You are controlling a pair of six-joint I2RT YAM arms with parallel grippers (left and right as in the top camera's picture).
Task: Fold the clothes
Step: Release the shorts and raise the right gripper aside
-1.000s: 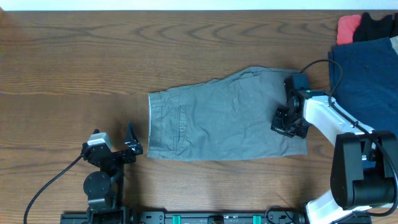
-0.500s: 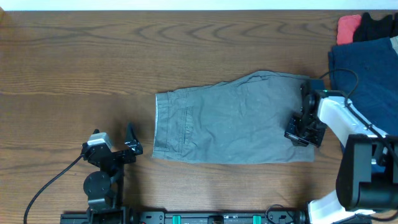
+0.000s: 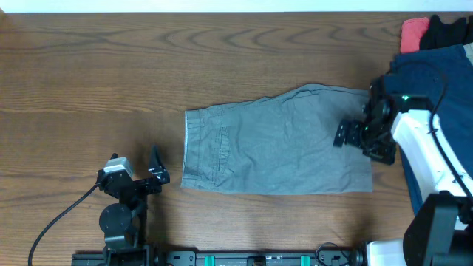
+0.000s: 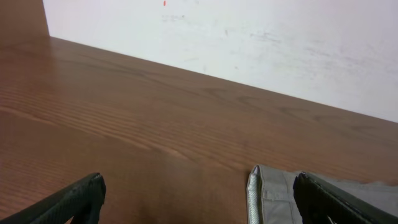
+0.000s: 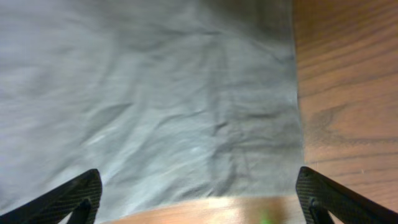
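Right gripper: jaws are spread wide, nothing is held; it is placed over the hem end of the shorts. Shorts: light grey woven cloth, creased, laid flat on the wood-grain table, waistband leftward. Left gripper: jaws are spread, nothing is held; it is set near the waistband corner.

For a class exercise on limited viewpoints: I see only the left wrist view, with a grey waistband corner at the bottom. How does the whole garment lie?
Observer: The grey shorts lie flat, waistband end nearest the left gripper.
Operator: Where is the right gripper?
Observer: The right gripper is over the leg-hem end, jaws open, holding nothing.
Operator: Anything else nearby?
Observer: A dark blue garment lies at the far right corner.
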